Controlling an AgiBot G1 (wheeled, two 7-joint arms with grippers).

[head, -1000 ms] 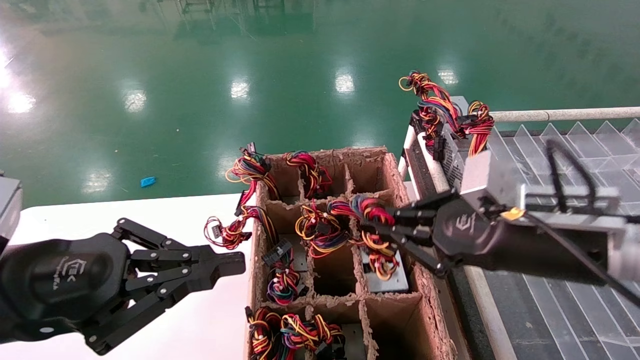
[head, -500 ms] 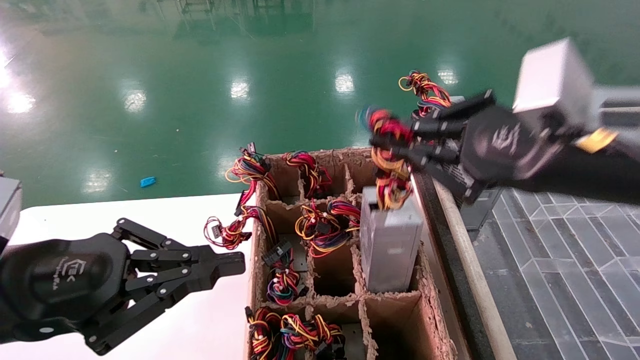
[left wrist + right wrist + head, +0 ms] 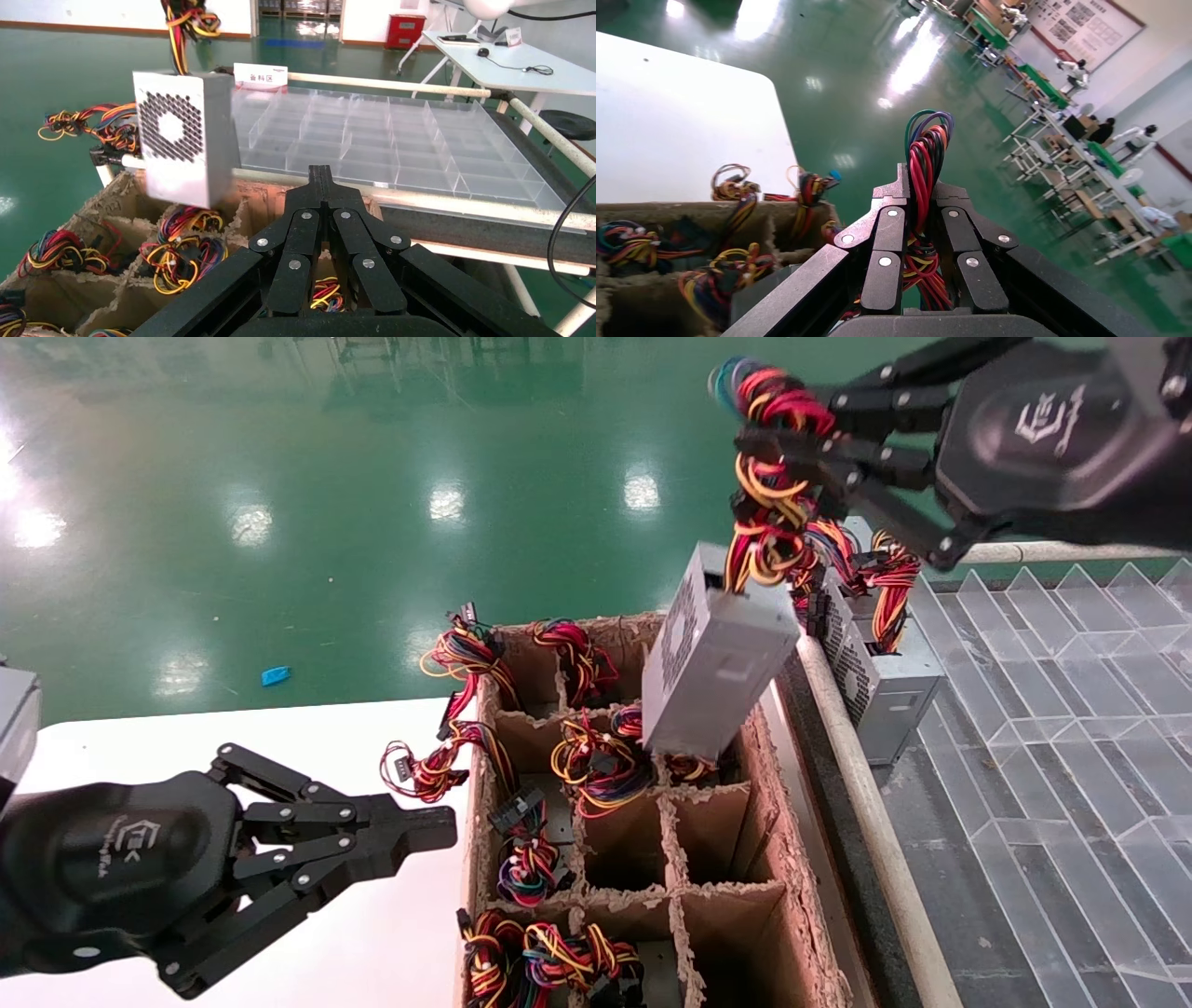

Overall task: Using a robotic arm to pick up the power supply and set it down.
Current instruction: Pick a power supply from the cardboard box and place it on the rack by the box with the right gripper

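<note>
Cardboard crate (image 3: 801,896), split into compartments stuffed with wire bundles, sits below my raised right gripper (image 3: 782,439), which is clamped on the knotted wires (image 3: 768,523) of the power supply (image 3: 717,658). That grey box hangs tilted above the crate's right-hand compartments. My left gripper (image 3: 438,826) hovers parked over the white table (image 3: 140,738), fingers pressed together.

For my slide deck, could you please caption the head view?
Right gripper lifts the power supply by its wires above the cardboard box.
</note>
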